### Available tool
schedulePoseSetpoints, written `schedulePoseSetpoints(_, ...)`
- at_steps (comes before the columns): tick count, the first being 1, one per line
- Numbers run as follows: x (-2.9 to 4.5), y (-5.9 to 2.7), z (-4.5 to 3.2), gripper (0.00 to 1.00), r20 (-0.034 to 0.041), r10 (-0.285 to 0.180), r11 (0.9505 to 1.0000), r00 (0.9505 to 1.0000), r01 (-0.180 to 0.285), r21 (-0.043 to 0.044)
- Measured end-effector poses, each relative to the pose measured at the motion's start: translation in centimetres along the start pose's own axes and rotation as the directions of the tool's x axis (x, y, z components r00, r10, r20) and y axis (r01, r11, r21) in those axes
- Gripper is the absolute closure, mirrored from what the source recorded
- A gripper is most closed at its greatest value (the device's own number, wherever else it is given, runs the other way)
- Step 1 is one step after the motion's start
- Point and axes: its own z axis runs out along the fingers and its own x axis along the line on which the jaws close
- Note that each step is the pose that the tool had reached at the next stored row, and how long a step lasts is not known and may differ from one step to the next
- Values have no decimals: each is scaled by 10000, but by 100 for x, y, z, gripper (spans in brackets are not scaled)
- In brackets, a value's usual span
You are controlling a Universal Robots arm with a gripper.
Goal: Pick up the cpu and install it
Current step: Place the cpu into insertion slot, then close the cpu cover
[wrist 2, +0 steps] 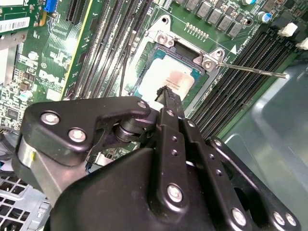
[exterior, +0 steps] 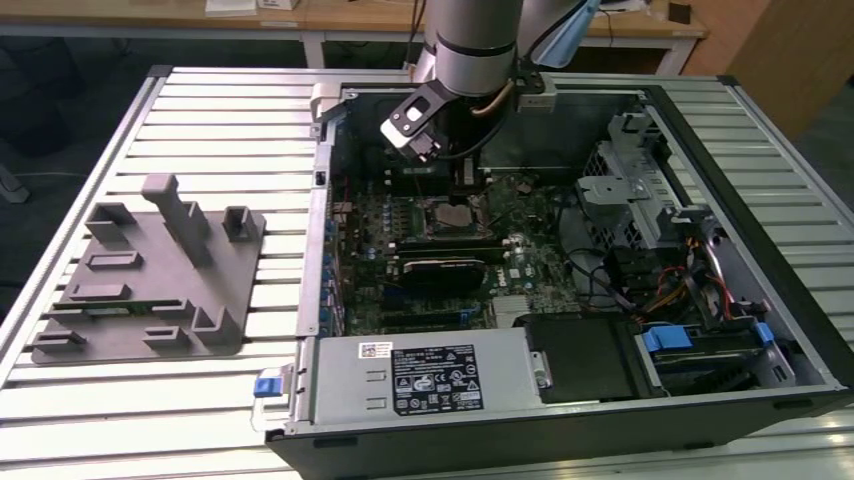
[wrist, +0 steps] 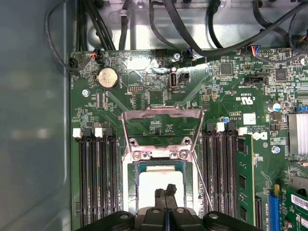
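The cpu [wrist 2: 179, 77] lies flat in its socket on the green motherboard [wrist: 144, 91], its pale silver top showing in both wrist views [wrist: 151, 179]. In the exterior view the cpu [exterior: 455, 214] sits near the middle of the open computer case. My gripper [wrist 2: 166, 91] hangs directly over the cpu, its two black fingers pressed together with nothing visible between them. The tips [wrist: 166, 189] are at or just above the chip's top; I cannot tell if they touch. The gripper [exterior: 462, 192] reaches down from the arm's wrist into the case.
The socket's metal load plate [wrist: 161, 126] stands flipped up, and its thin lever [wrist 2: 252, 70] sticks out sideways. Memory slots [wrist: 98, 178] flank the socket. A power supply [exterior: 420, 376], drive cage [exterior: 638, 190] and cables [exterior: 627, 285] crowd the case. A grey fixture block [exterior: 147, 275] sits on the table.
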Motion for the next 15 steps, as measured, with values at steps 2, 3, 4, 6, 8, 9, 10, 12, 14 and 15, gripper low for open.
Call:
schedulePoseSetpoints(2, 0, 0, 4, 89, -2, 0, 10000, 10000, 0, -1)
schedulePoseSetpoints(3, 0, 0, 8, 89, -1, 0, 10000, 10000, 0, 0)
schedulePoseSetpoints(4, 0, 0, 8, 89, -2, 0, 10000, 10000, 0, -1)
schedulePoseSetpoints(6, 0, 0, 9, 89, -2, 0, 10000, 10000, 0, 0)
schedulePoseSetpoints(8, 0, 0, 9, 89, -1, 0, 10000, 10000, 0, 0)
schedulePoseSetpoints(9, 0, 0, 9, 89, -2, 0, 10000, 10000, 0, 0)
schedulePoseSetpoints(10, 0, 0, 9, 89, -1, 0, 10000, 10000, 0, 0)
schedulePoseSetpoints(12, 0, 0, 9, 89, -4, 0, 10000, 10000, 0, -2)
schedulePoseSetpoints(14, 0, 0, -6, 89, -1, 0, 10000, 10000, 0, -2)
schedulePoseSetpoints(15, 0, 1, -17, 89, -3, 0, 10000, 10000, 0, -4)
